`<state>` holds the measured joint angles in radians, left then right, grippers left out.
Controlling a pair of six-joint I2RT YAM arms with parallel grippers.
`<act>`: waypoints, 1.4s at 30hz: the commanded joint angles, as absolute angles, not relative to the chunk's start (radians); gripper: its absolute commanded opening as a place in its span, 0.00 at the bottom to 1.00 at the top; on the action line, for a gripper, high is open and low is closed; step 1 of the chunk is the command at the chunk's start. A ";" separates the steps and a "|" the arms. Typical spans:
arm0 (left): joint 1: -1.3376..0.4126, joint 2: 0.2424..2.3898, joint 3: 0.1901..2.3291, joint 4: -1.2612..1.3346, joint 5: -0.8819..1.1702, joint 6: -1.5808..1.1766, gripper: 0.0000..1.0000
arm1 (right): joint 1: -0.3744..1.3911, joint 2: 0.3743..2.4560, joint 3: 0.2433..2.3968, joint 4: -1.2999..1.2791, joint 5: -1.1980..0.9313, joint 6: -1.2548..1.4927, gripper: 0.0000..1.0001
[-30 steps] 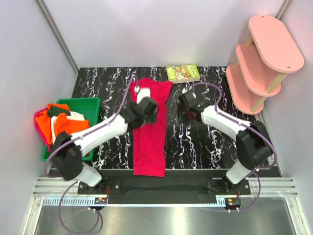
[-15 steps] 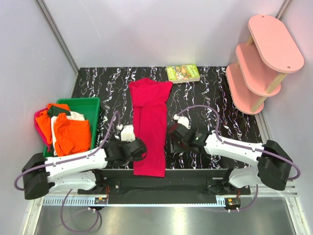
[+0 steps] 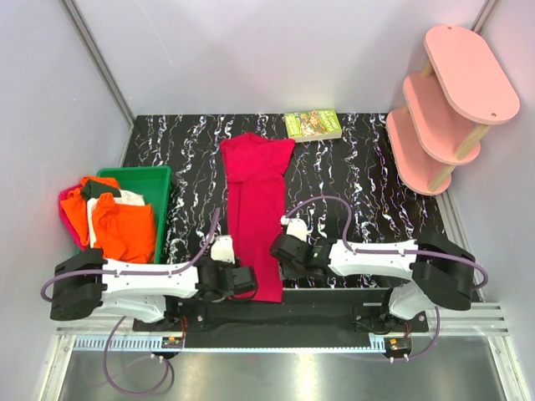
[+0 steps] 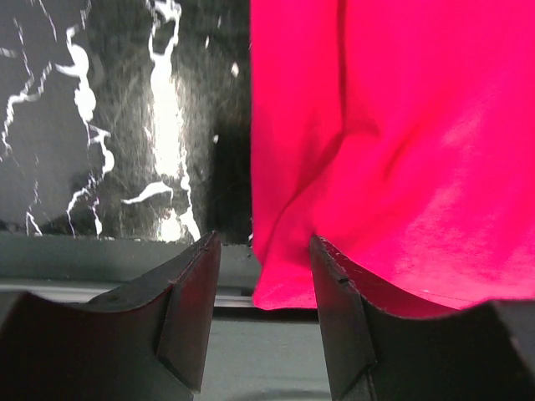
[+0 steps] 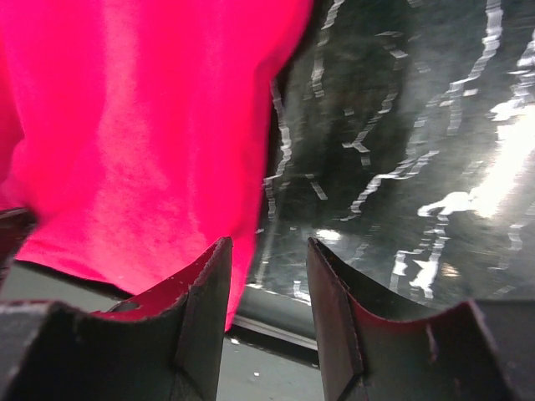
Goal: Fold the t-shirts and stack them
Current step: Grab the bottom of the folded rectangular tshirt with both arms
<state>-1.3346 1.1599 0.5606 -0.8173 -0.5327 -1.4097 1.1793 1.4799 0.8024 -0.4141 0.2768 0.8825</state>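
Observation:
A crimson-red t-shirt (image 3: pixel 255 192) lies folded into a long narrow strip down the middle of the black marbled table (image 3: pixel 359 167). Its near hem reaches the table's front edge. My left gripper (image 3: pixel 244 280) is low at the hem's near-left corner. In the left wrist view the gripper (image 4: pixel 263 251) stands open, and the red cloth (image 4: pixel 401 125) has its corner just ahead of the gap. My right gripper (image 3: pixel 277 249) is at the strip's near-right edge. It is open too (image 5: pixel 267 251), with its left finger (image 5: pixel 201 309) over the red cloth's (image 5: pixel 125 125) border. Neither gripper holds anything.
A green bin (image 3: pixel 163 180) at the left holds more t-shirts: orange (image 3: pixel 121 230), white (image 3: pixel 125 199) and pink (image 3: pixel 67 200). A small green book (image 3: pixel 313 124) lies at the table's far edge. A pink tiered shelf (image 3: pixel 443 109) stands at the right.
Both arms have pulled back from the shirt's far half to its near hem. The left jaws have narrowed somewhat. The shirt lies as before.

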 commanded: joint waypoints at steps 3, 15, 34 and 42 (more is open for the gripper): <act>-1.368 1.164 0.554 -0.808 -0.528 -1.543 0.51 | 1.259 1.517 0.801 -0.321 0.299 0.962 0.49; -1.373 1.190 0.555 -0.788 -0.532 -1.549 0.51 | 1.348 1.519 0.758 -0.327 0.304 1.060 0.49; -1.373 1.215 0.532 -0.724 -0.505 -1.554 0.51 | 1.351 1.571 0.715 -0.307 0.278 1.131 0.24; -1.373 1.241 0.541 -0.700 -0.491 -1.539 0.51 | 1.350 1.540 0.710 -0.327 0.317 1.132 0.03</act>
<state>-1.3697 1.2098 0.5472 -0.7837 -0.5201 -1.5234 1.3483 1.5681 0.7242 -0.2859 0.2508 1.1225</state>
